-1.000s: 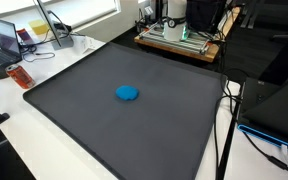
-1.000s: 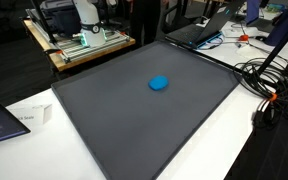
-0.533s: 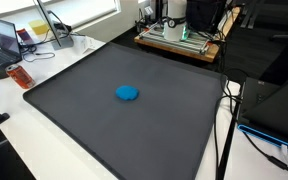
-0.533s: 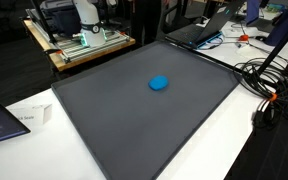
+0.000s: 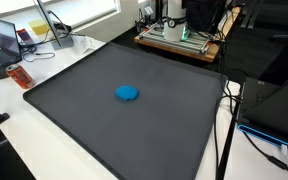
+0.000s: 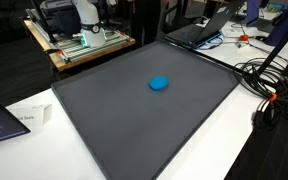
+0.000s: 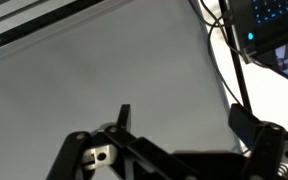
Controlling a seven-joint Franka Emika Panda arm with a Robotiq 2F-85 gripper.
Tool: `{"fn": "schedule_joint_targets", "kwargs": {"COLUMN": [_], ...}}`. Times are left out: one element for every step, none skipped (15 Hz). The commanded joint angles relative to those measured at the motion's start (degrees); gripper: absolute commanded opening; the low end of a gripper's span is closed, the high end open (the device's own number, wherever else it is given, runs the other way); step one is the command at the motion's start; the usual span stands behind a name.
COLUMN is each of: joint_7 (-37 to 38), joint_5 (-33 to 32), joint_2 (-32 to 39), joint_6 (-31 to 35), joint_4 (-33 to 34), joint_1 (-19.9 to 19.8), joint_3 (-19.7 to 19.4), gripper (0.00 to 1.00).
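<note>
Since the earlier exterior frames match these spot for spot, there is no change to log: the blue lump (image 5: 128,93) (image 6: 160,83) lies where it lay.

The lump sits flat on the dark mat (image 5: 104,135) (image 6: 134,130). In both exterior views it is near the mat's middle, a little toward the mat's far edge, and touches nothing else.

The pincer (image 7: 179,125) shows only in the wrist view. Its jaws are spread wide with nothing between them, and it hangs over plain mat surface (image 7: 84,80). The lump is outside that view, so I cannot tell how near the pincer stands to it.

Edges:
- White tabletop (image 5: 44,140) borders the mat except at its far edge.
- In an exterior view an orange item (image 5: 21,76) lies just beside one mat corner.
- A wooden stand (image 5: 179,42) rises just past the mat's far edge.
- Black cables (image 5: 224,115) run close along the mat's right side.
- In an exterior view the cables (image 6: 269,88) bunch just off the mat's border.
- In the wrist view the mat's border crosses the upper corner.

Open room: the mat runs unbroken from the lump out to every border, and the clutter keeps off the mat.
</note>
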Motion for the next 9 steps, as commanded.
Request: {"fn": "schedule_joint_targets", "kwargs": {"joint_7": [10.1,13.1,16.7,19.7,23.2,26.9,30.5,33.9,37.3], "joint_5": [-2.6,-4.6,-7.5,-10.2,-13.4,-16.8,-19.9,-22.7,-25.5], "joint_2": [2.9,4.0,5.3,6.4,7.6,9.0,10.2,11.5,12.7], "joint_6": [8.1,9.9,11.7,12.6,13.1,13.1,13.0,12.4,11.9], "joint_4": [0.3,0.7,1.0,1.4,1.8,2.3,2.8,3.4,4.1], "joint_1": [-0.5,-0.6,-1.0,-1.1,-1.2,-1.3,-1.2,-1.0,-0.7], "joint_3": [1.2,1.7,2.3,2.6,2.9,3.2,3.3,3.2,2.9], "gripper": [1.0,1.0,1.0,1.0,1.0,1.0,1.0,1.0,1.0]}}
